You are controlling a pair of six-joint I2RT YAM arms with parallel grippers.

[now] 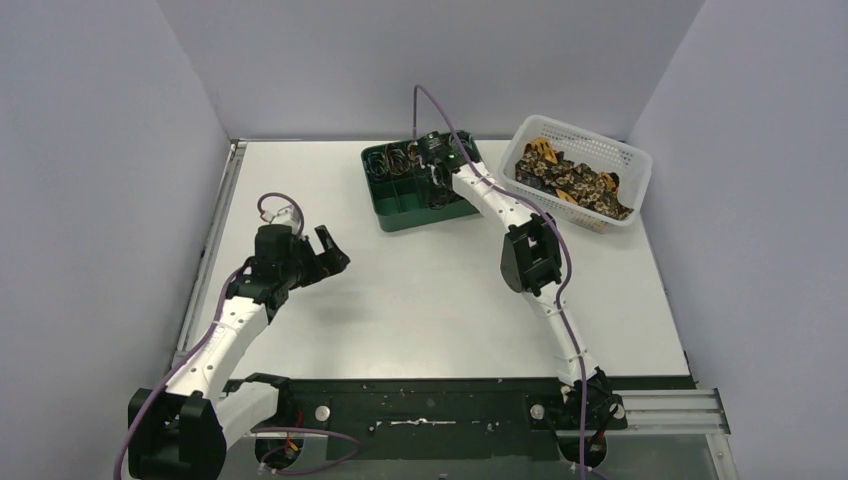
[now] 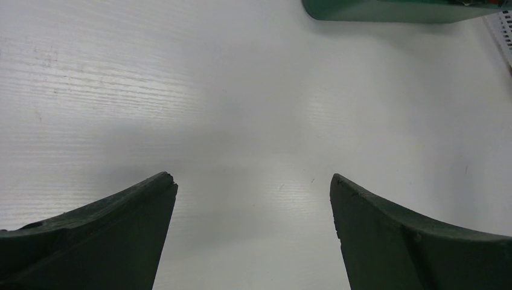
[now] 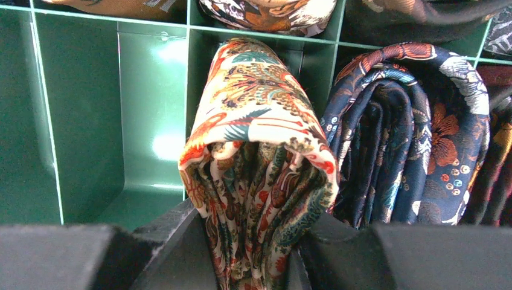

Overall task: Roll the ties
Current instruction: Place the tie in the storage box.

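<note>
My right gripper (image 3: 256, 232) is shut on a rolled cream tie with a red, teal and gold print (image 3: 256, 139), squeezed between the fingers and held down in a compartment of the green divided tray (image 3: 151, 103). A rolled dark blue floral tie (image 3: 410, 139) sits in the compartment to its right. In the top view the right gripper (image 1: 438, 172) is inside the green tray (image 1: 385, 215). More ties (image 1: 565, 180) lie piled in the white basket (image 1: 640, 165). My left gripper (image 2: 253, 187) is open and empty above bare table; in the top view it (image 1: 332, 255) hovers left of centre.
Other rolled ties (image 3: 265, 12) fill the tray's far compartments. The compartment left of the held tie (image 3: 84, 121) is empty. The tray's corner (image 2: 392, 9) shows at the top of the left wrist view. Grey walls enclose the table.
</note>
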